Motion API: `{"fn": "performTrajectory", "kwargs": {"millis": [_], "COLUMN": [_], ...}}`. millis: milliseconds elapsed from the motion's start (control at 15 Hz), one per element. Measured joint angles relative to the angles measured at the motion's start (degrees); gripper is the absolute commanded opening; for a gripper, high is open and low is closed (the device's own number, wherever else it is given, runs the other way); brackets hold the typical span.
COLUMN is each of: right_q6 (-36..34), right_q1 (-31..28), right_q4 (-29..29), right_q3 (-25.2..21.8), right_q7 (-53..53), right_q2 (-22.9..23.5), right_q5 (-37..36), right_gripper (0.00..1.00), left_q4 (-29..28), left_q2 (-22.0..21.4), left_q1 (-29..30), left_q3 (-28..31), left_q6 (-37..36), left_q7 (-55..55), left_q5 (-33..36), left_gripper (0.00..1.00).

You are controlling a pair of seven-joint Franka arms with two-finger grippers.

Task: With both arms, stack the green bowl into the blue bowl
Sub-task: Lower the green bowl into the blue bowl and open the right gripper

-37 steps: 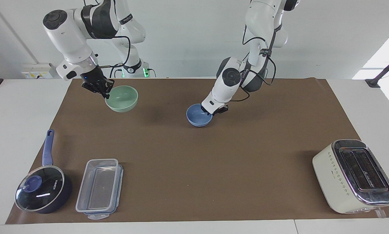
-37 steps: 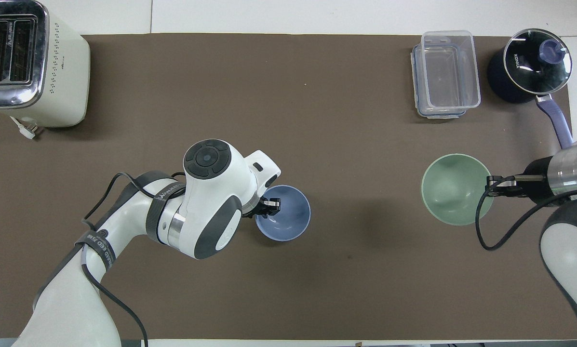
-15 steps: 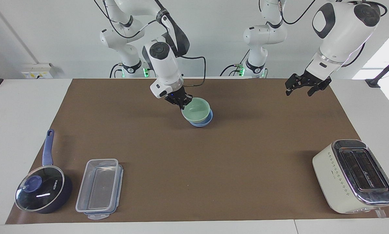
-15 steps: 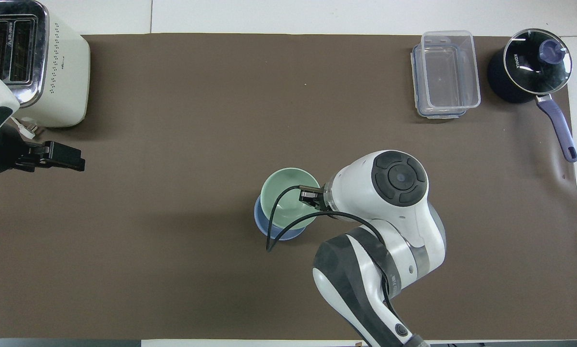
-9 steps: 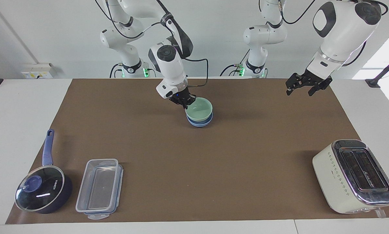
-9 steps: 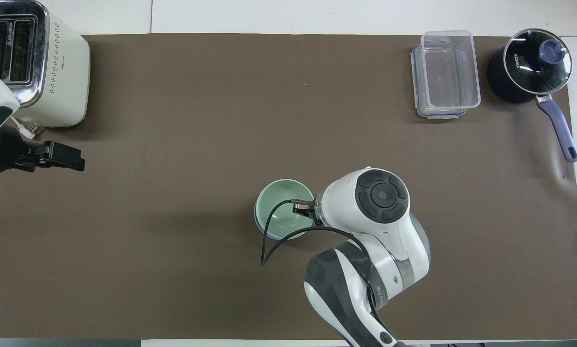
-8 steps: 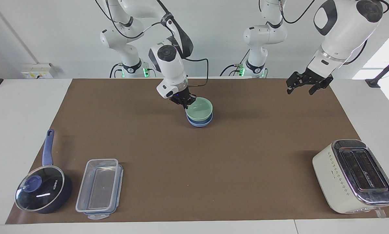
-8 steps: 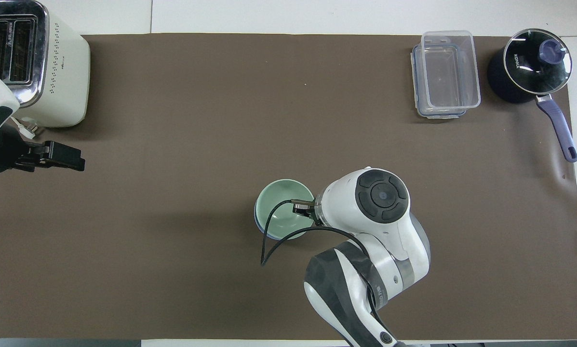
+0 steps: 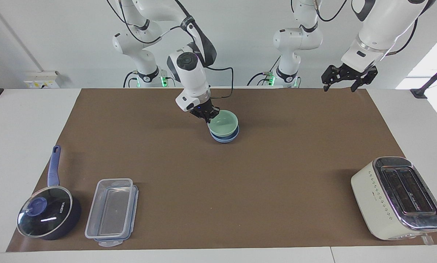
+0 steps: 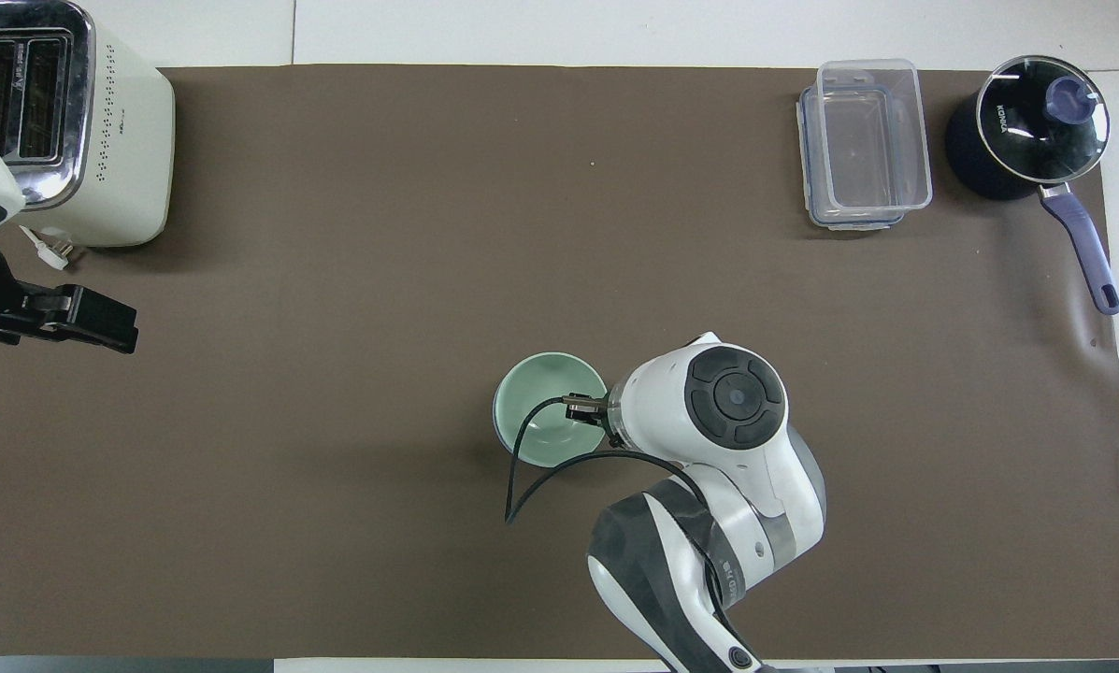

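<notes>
Facing view: green bowl (image 9: 223, 122) in right hand (image 9: 208, 115).

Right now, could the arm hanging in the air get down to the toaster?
Probably yes. The left gripper hangs open over the left arm's end of the mat, and the toaster stands at that same end with nothing between them. The right gripper is busy at the green bowl.

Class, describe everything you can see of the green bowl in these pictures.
The green bowl is small, round, pale mint, smooth, plain and empty. It sits upright, nested in the blue bowl on the brown mat, its rim standing above the blue one's. The right gripper is shut on its rim.
</notes>
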Motion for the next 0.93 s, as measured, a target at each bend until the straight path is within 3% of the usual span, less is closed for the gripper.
{"fn": "performTrajectory", "kwargs": {"millis": [67,133,200,400,667,933], "right_q6": [0.32,0.37,0.37,0.34,-2.92,-9.03], "right_q1": [0.0,0.01,0.02,0.04,-0.75,-7.06], "right_q4": [-0.34,-0.51,-0.56,-0.38,1.77,3.18], "right_q3": [0.01,0.01,0.02,0.04,-0.46,-0.88], "right_q7": [-0.06,-0.13,-0.33,-0.98,-1.01,-4.25], "right_q2": [0.01,0.0,0.0,-0.01,-0.97,-6.66], "right_q5": [0.0,0.0,0.0,0.0,0.0,-0.05], "right_gripper": [0.0,0.38,0.7,1.0,1.0,1.0], "left_q4": [-0.14,-0.47,-0.85,-1.78,-1.99,-2.06], "left_q2": [0.11,0.11,0.11,0.12,0.12,0.11], "left_q1": [0.16,0.52,0.84,1.76,2.25,2.25], "left_q3": [0.31,0.5,0.66,0.67,0.25,0.1], "left_q6": [0.43,1.13,1.59,3.7,4.62,4.74], "left_q7": [0.0,0.0,0.0,0.0,-0.18,-0.24], "left_q5": [-0.24,-0.58,-0.72,-1.27,-2.22,-2.38], "left_gripper": [1.0,1.0,1.0,1.0,1.0,1.0]}}
